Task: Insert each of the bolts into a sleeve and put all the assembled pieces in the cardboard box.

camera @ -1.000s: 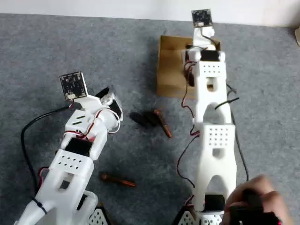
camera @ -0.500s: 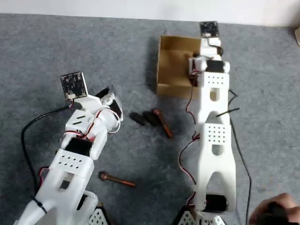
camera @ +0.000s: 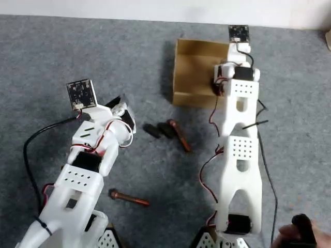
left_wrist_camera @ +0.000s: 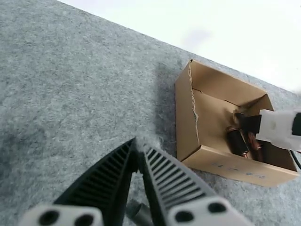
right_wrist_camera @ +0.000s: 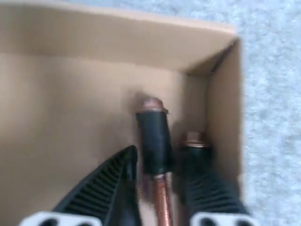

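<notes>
While the right gripper (right_wrist_camera: 160,154) hangs released around a sleeved bolt (right_wrist_camera: 153,126) in the cardboard box (camera: 192,99) | left gripper (left_wrist_camera: 138,153) clenched | we judge the loose bolt (camera: 129,198), lower centre, light, slippery: grasp mid-shank.

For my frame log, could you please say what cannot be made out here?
- High view: the right arm covers the right gripper and part of the cardboard box.
- High view: whether the bolt beside the black sleeves sits inside one is too small to tell.
- Right wrist view: the second assembled piece is partly behind a finger.
- Left wrist view: a dark object by the left gripper is cut off by the edge.
</notes>
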Tool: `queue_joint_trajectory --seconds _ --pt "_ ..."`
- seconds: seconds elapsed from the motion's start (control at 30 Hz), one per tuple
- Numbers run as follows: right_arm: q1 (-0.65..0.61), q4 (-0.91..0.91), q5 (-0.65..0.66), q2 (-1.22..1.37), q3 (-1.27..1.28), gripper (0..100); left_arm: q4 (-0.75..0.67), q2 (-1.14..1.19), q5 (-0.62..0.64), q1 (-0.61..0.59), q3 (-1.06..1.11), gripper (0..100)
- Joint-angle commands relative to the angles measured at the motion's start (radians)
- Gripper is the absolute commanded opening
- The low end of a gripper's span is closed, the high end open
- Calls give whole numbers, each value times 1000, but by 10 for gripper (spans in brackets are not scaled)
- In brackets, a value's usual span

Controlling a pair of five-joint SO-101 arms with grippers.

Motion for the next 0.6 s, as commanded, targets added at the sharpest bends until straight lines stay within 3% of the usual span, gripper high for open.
queue_joint_trajectory --seconds 0.0,0.23,0.57 --pt "5 68 9 -25 -81 282 -21 -2 0 8 -53 7" --pt "-36 125 2 -157 -127 281 -21 -2 -2 8 -53 7" --pt "-79 338 2 -555 -127 281 -21 -2 -2 8 -53 7"
